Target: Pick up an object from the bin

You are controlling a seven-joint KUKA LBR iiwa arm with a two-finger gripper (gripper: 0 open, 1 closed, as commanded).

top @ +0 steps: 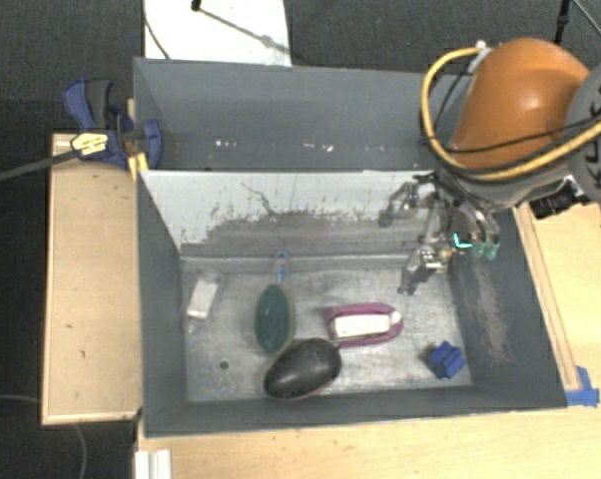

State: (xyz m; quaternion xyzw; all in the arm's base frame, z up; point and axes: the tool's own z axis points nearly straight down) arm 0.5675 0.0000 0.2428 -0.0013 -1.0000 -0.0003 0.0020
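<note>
My gripper [405, 242] hangs at the bin's right side, above the back right part of the floor. Its two fingers stand apart, one near the back wall and one lower, with nothing between them. Just below and left of the lower finger lies a flat white thing with a purple rim [363, 325]. A small blue block [444, 359] rests in the front right corner, under the gripper and a little to its right.
A black oval stone-like thing [301, 368] lies at the front middle. A dark green oval brush with a blue handle [274, 314] lies left of centre. A small pale block [200, 298] sits at the left. The arm with its orange dome comes in from the upper right.
</note>
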